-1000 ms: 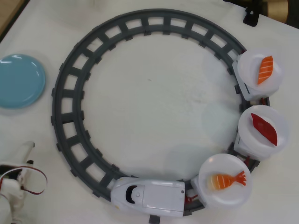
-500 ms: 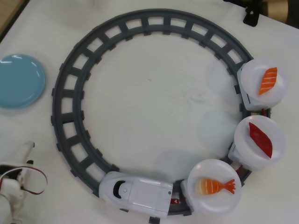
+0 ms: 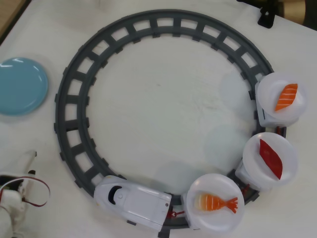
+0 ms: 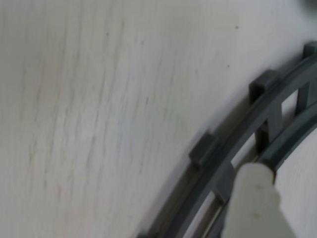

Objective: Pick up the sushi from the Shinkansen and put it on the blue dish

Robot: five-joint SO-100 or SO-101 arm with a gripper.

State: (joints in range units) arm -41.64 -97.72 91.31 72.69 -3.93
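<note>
Overhead view, left to right: the blue dish (image 3: 22,86) is sitting on the tabletop (image 3: 163,114) outside the grey track (image 3: 69,106); the arm (image 3: 15,196) is waiting below it, its pincer too hidden to tell whether wide or narrow. The Shinkansen (image 3: 132,202) is facing left at the bottom, and the sushi (image 3: 287,97) is lying on all three white plates (image 3: 270,94) at right.

1. A white table (image 3: 163,114) is filling the overhead view, showing faint scuffs and scratches.
2. A strip of brown wood (image 3: 9,14) is showing at the top left corner.
3. Soft, even light is falling, casting pale shadows.
</note>
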